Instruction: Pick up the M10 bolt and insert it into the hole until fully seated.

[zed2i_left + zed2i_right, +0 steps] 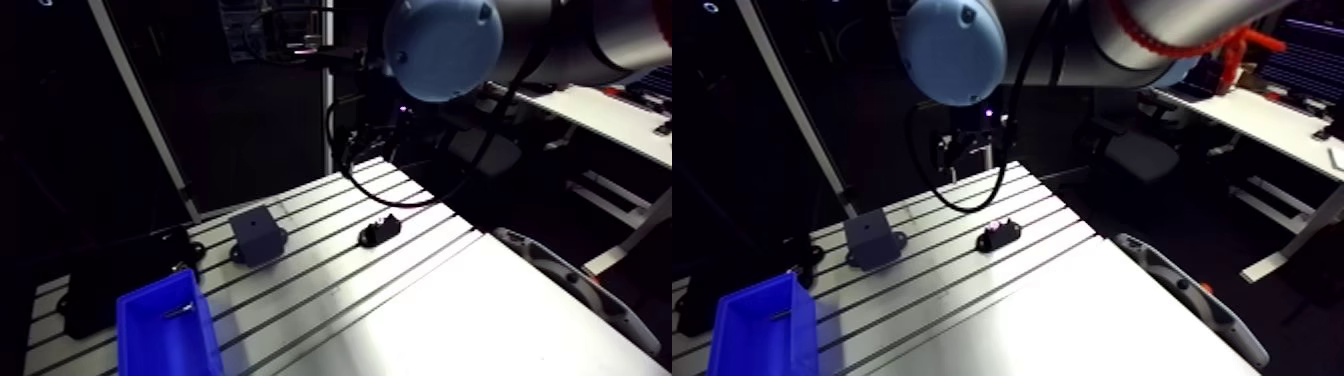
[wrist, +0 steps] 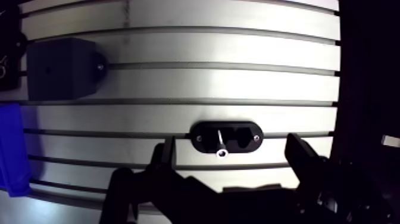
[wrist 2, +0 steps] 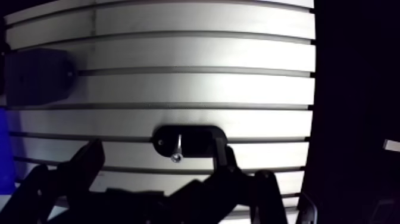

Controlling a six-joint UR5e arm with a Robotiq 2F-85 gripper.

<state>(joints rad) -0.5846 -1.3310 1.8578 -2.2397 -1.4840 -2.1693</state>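
Tool (image 2: pixel 231 146) is wide open, nothing in it. The M10 bolt (image 2: pixel 220 142) is standing in its black holder (image 2: pixel 245 137) on the counter (image 2: pixel 208 83), just ahead of the tool. The grey block (image 2: pixel 62 68) sits well off to one side.

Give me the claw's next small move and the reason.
Probably lower the claw straight down toward the bolt. The claw is open and empty, and the bolt stands in the black holder below, roughly between its fingers, not yet gripped.
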